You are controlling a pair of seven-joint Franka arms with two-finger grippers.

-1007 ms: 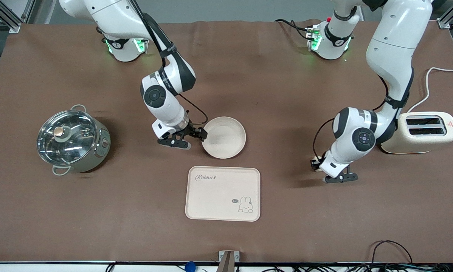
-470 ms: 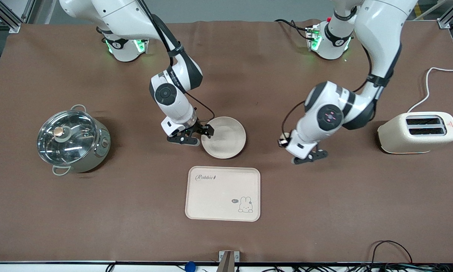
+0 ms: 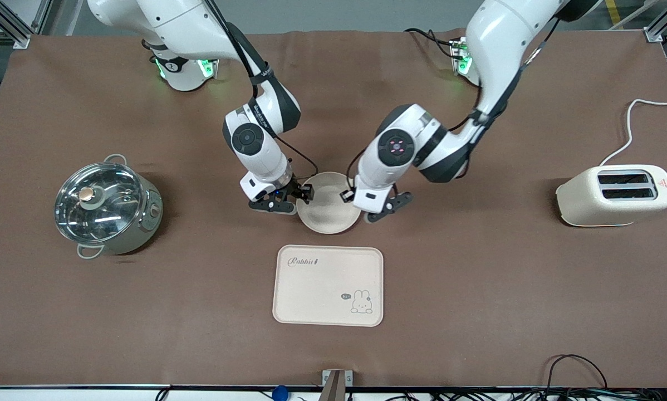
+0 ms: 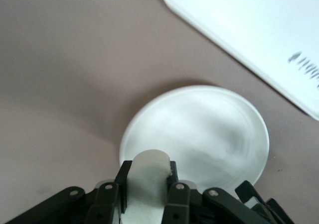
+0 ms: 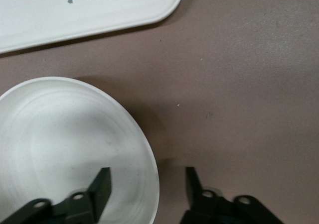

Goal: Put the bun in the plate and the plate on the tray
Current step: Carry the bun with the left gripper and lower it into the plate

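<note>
While bare brown table (image 3: 478,289) surrounds tray (image 3: 328,285) at 6 o'clock of plate (image 3: 328,214), noted clear of it. Left gripper (image 4: 148,194) pinching bun (image 4: 147,181) over plate rim at 3 o'clock. Right gripper (image 5: 147,189) spread, straddling rim at 9 o'clock.

Brown cloth-covered table (image 3: 478,312); grey floor and aluminium frame posts (image 3: 10,25) along robots' edge.

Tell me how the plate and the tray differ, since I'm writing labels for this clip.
The plate is round and plain; the tray is a rounded rectangle printed with "Rabbit" lettering and a bunny. The plate is smaller than the tray and lies farther from the front camera. Both grippers are at the plate: the right gripper open astride its rim, the left gripper holding the bun at its edge; the tray has neither. Both are cream and empty.
</note>
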